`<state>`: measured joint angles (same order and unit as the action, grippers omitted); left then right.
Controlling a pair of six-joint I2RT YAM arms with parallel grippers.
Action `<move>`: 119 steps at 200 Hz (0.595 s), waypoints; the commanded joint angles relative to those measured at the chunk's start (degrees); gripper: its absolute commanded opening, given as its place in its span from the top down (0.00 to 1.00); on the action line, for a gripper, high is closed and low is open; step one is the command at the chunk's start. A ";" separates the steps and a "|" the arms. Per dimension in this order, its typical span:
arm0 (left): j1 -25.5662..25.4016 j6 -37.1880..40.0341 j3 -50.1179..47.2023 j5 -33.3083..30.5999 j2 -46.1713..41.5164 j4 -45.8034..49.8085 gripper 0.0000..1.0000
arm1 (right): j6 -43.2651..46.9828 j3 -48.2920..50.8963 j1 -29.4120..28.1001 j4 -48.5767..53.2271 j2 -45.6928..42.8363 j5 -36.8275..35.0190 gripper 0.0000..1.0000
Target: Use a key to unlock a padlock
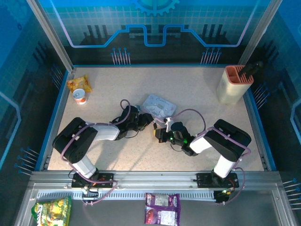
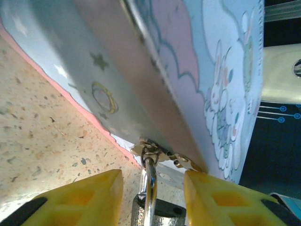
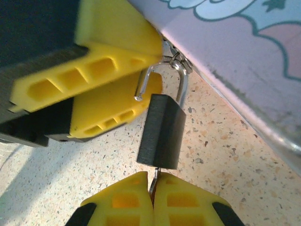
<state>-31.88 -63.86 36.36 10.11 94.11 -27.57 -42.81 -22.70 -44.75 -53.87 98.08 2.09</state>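
The padlock [image 3: 162, 132] has a dark blocky body and a silvery shackle [image 3: 181, 82]. The shackle's left leg has sprung free of the body, and it hangs from the hasp [image 3: 178, 59] of the pastel tin [image 3: 235, 52]. The key [image 3: 153, 181] is a thin metal sliver pinched in my right gripper [image 3: 153, 197], its tip in the underside of the padlock. In the left wrist view, my left gripper [image 2: 153, 193] stands open, its yellow fingers [image 2: 80, 200] either side of the shackle [image 2: 149, 186], with gaps on both sides. From above, both grippers [image 1: 149, 118] [image 1: 161, 133] meet below the tin [image 1: 158, 106].
A beige holder [image 1: 233, 84] with a dark tool stands at the back right. A snack packet and a small cup [image 1: 79, 92] lie at the back left. Snack bags [image 1: 161, 207] rest on the near rail in front of the arm bases.
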 commanded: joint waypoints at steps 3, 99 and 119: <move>1.60 3.27 -1.25 -2.68 -3.74 2.47 0.57 | -2.38 -0.01 1.20 0.13 -0.04 2.68 0.88; 6.85 14.32 2.22 -1.61 -10.18 13.87 0.45 | -5.32 1.10 7.15 2.37 -1.94 8.24 0.61; 9.09 17.17 3.02 -0.67 -11.24 16.11 0.43 | -1.25 -0.46 7.34 9.14 -5.93 8.26 0.58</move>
<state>-25.43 -52.47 36.58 8.84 85.34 -16.21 -48.05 -21.89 -38.11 -51.22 96.84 8.82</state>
